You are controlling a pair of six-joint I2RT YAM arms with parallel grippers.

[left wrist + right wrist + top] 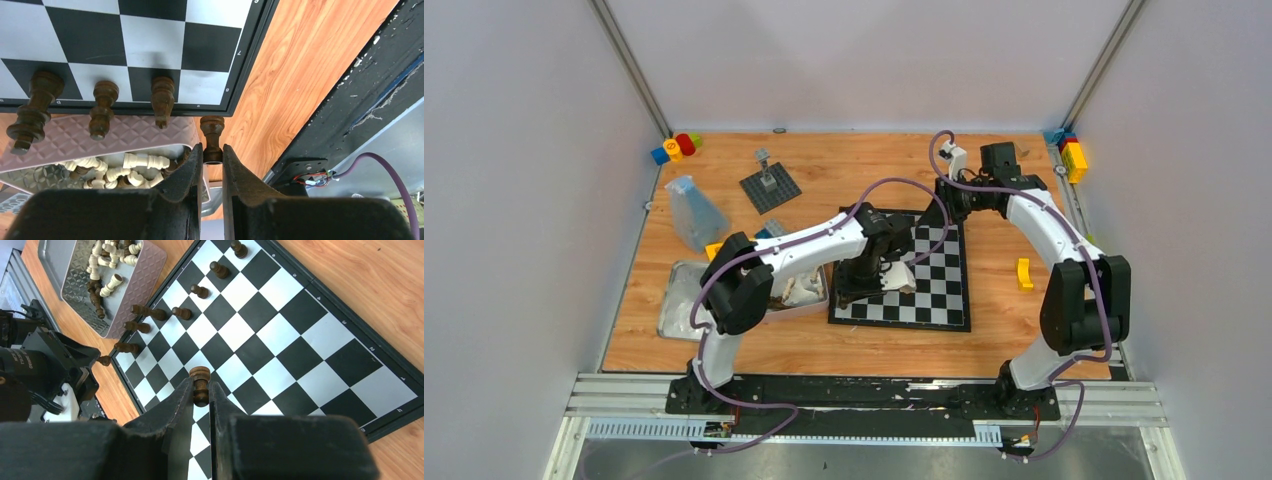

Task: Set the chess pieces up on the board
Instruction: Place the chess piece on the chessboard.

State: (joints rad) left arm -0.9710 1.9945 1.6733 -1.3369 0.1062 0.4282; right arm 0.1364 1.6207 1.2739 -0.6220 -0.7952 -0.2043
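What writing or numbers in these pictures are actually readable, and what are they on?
"7": on the chessboard border, left wrist view.
"8", probably: the next mark along that border.
Other border marks, right wrist view: too small to read.
White print on the left arm black housing: blurred, unreadable.
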